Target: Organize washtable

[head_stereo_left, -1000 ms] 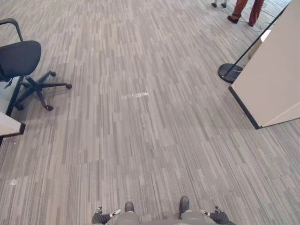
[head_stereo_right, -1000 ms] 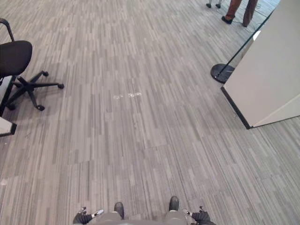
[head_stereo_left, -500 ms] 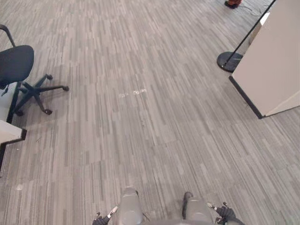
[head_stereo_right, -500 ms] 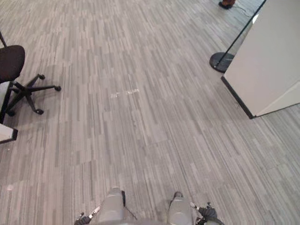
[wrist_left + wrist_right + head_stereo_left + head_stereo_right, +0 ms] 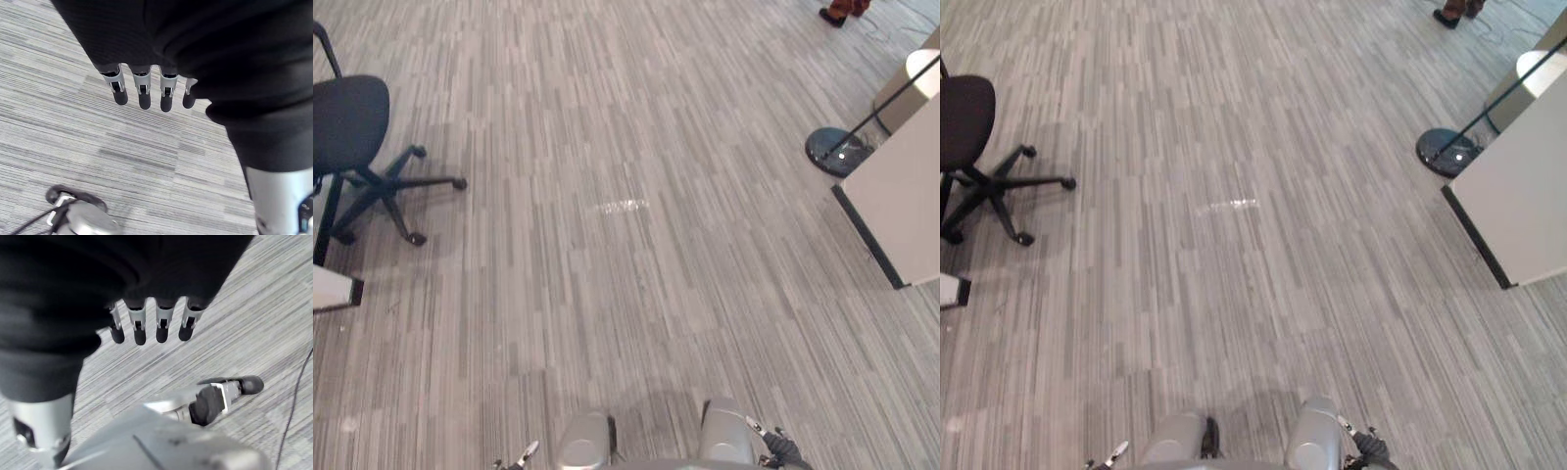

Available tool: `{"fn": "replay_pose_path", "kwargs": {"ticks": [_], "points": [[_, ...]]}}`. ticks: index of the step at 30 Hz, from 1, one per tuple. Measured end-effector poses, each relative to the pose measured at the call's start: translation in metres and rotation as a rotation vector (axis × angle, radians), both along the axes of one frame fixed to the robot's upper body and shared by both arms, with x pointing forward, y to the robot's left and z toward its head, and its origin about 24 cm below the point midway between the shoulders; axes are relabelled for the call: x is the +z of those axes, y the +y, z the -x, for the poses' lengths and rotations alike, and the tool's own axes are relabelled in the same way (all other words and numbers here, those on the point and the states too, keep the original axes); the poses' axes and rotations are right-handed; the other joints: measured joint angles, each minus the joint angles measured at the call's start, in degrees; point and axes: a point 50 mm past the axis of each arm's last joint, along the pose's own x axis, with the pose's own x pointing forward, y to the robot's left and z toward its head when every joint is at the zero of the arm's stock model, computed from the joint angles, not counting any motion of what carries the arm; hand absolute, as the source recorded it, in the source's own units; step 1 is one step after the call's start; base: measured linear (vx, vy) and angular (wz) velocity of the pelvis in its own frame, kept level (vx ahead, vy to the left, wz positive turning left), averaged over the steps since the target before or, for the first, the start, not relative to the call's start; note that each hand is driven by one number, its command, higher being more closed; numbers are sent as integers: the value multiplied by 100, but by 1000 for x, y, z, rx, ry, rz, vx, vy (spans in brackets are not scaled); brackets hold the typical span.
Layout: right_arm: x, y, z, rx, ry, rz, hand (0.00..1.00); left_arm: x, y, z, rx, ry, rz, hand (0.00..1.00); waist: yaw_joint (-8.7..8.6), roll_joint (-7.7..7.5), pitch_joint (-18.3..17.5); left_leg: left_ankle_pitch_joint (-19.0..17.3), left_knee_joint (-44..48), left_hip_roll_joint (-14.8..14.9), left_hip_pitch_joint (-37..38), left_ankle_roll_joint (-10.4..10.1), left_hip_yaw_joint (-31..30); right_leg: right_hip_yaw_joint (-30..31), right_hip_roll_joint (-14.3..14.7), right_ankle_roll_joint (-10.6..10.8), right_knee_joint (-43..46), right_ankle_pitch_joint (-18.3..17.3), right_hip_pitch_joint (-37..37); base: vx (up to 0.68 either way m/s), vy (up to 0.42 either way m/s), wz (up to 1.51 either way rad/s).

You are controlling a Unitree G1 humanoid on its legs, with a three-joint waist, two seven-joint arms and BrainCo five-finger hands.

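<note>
No washtable or anything belonging on one shows around us, so we cannot tell where it stands, which way it points or how its long axis runs. What lies ahead is grey striped carpet (image 5: 636, 294), its stripes running from near to far. Our left hand (image 5: 142, 88) hangs over that carpet with its fingers (image 5: 120, 94) straight, slightly apart and holding nothing; our right hand (image 5: 149, 323) hangs the same way, fingers (image 5: 161, 330) straight in a loose row, nothing between them. Both hands also peek in at the near edge of the head views, low at our sides. To the far left stands a black chair (image 5: 352, 127) on a star base, and just near it the corner of a white surface (image 5: 333, 289) juts in from the left edge. To the right is a pale panel (image 5: 901, 206) with a dark lower edge, and beyond it a round black stand base (image 5: 837, 152) with a slanting pole. A person's shoe (image 5: 832, 15) shows at the far right. We judge this a moment of walking or looking about, whether toward the washtable or away from it the scene does not settle. To do it well, we should keep both hands relaxed and low, and steer through the open middle between the chair and the panel.
</note>
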Motion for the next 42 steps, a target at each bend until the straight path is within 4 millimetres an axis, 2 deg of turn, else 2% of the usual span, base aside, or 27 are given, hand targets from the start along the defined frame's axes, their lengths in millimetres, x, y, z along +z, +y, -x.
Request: {"fn": "replay_pose_path", "kwargs": {"ticks": [3,4,5,6,7,8,9,10,13,14,15,16,17,18,20,23,24,26,27,28,30,31,33,35,37,40,42], "points": [[3,-2,3,19,-17,16,0,-1,-9,-12,30,-38,23,0,-21,157,14,-5,-198,77,447,-78,-19,-197,364,-146,-1005,-37,-675,604,-13,7],[3,-2,8,23,-10,9,0,-1,-17,-20,39,-59,42,0,-33,218,35,-95,-96,177,730,-314,-40,-93,739,-438,-2454,436,-731,645,-89,25],[2,-2,13,20,-1,9,0,-1,-19,-20,47,-63,45,0,-42,228,15,-150,4,193,822,-415,-54,59,859,-545,-3123,851,-648,668,-112,41],[1,-1,22,22,16,6,0,-1,-21,-21,56,-67,46,0,-107,201,6,-216,244,163,923,-538,-173,398,946,-349,-3703,2130,-486,680,-108,31],[3,-6,17,34,10,18,0,-3,-38,-29,93,-94,99,0,-89,466,15,-296,636,266,790,-514,-330,377,970,-245,-3335,1825,-457,680,-89,56],[4,-7,14,18,0,18,0,0,-36,-41,76,-134,96,0,-173,367,64,-405,514,117,657,-300,-335,659,789,-144,-2997,1584,-450,537,-58,51],[4,-8,15,5,-4,16,0,0,-36,-45,71,-142,96,0,-196,298,95,-385,346,83,587,-273,-355,727,712,-151,-2838,1546,-445,236,-7,91],[3,-6,16,-4,-7,8,0,1,-40,-50,55,-149,102,0,-284,302,94,149,-198,13,501,-294,-379,798,574,-126,-2415,1386,-385,124,-15,79],[-2,3,38,-9,38,-29,0,1,-37,-47,66,-144,93,0,-343,73,-88,377,845,-127,389,-588,-515,1009,390,209,-1859,394,-34,197,-64,69],[-3,5,44,-21,51,-36,0,2,-35,-49,85,-153,89,0,-333,46,-87,618,1766,3,53,-1025,-439,836,336,313,-1976,-76,235,394,-69,24],[-2,1,46,-25,56,-27,0,2,-35,-50,97,-156,91,0,-328,131,-116,1166,2612,350,-384,-1442,-181,697,437,236,-1987,-165,325,336,-65,7],[-2,1,49,-26,63,-25,0,2,-35,-50,97,-156,90,0,-321,182,-148,1535,2912,519,-560,-1469,-33,653,471,203,-2061,-183,411,459,-41,-6],[-4,6,56,-33,81,-38,0,2,-33,-50,103,-159,85,0,-318,122,-145,2445,3264,747,-769,-1445,153,579,525,150,-2341,-196,706,437,22,4],[-6,11,62,-33,97,-51,0,3,-28,-49,115,-163,74,0,-295,64,-152,2462,3631,922,-962,-1237,308,555,540,124,-2679,-184,1038,516,23,11],[-6,12,66,-43,110,-58,0,6,-25,-53,114,-184,60,0,-270,14,-135,1545,3874,1001,-1375,-731,513,542,541,101,-3128,-197,1472,391,58,17],[-6,14,58,-41,91,-62,0,9,-11,-53,120,-194,20,0,-15,-147,-125,857,3111,814,-2131,-470,470,555,410,145,-3667,-221,1996,371,198,-1],[-6,15,53,-19,85,-55,0,9,-4,-44,126,-169,3,0,72,-313,-124,841,2166,726,-2358,-454,200,574,270,320,-3768,-327,2196,425,331,-21],[-6,17,49,-8,71,-55,0,6,-3,-29,139,-129,4,0,90,-317,-149,903,1238,788,-2407,-463,-131,599,241,494,-3712,-506,2307,314,275,-22],[-7,23,44,-11,66,-63,0,2,-5,-15,150,-84,16,0,152,-433,-157,1093,1178,723,-2287,-567,34,772,136,635,-3562,-711,2349,280,231,-20],[-8,28,46,-21,74,-69,0,1,-3,-11,161,-71,17,0,181,-601,-250,1006,1164,636,-2262,-506,108,901,123,556,-3551,-716,2350,446,292,-12],[-7,30,44,-12,62,-76,0,2,-1,-6,170,-62,11,0,273,-700,-337,889,1116,637,-2170,-464,203,835,343,190,-3500,-473,2374,395,227,-18],[-7,32,40,-2,51,-82,0,2,0,-6,174,-61,16,0,390,-714,-344,798,1015,625,-1962,-397,347,842,286,229,-3380,-260,2350,352,218,-39],[-7,33,36,9,41,-85,0,2,1,-6,172,-63,17,0,405,-775,-382,662,897,483,-1592,-299,566,714,42,438,-2546,27,2134,361,199,-18],[-7,31,31,10,32,-86,0,2,3,-1,168,-49,15,0,309,-726,-454,469,769,283,-1119,-220,659,624,-296,912,-1250,827,1659,335,90,1],[-6,24,29,24,35,-69,0,1,1,0,169,-46,19,0,280,-585,-506,458,437,263,-775,-193,645,568,-348,765,-782,1588,1392,292,27,-10],[-4,15,25,42,31,-41,0,1,-1,0,162,-41,24,0,267,-352,-543,501,-295,416,-44,-188,668,-112,-245,280,-391,277,918,323,-31,-14],[0,5,21,47,12,-10,0,-1,-5,0,166,-37,37,0,134,-73,-594,566,-664,666,292,-305,613,-579,37,81,-1253,-109,636,378,-151,11]]}}
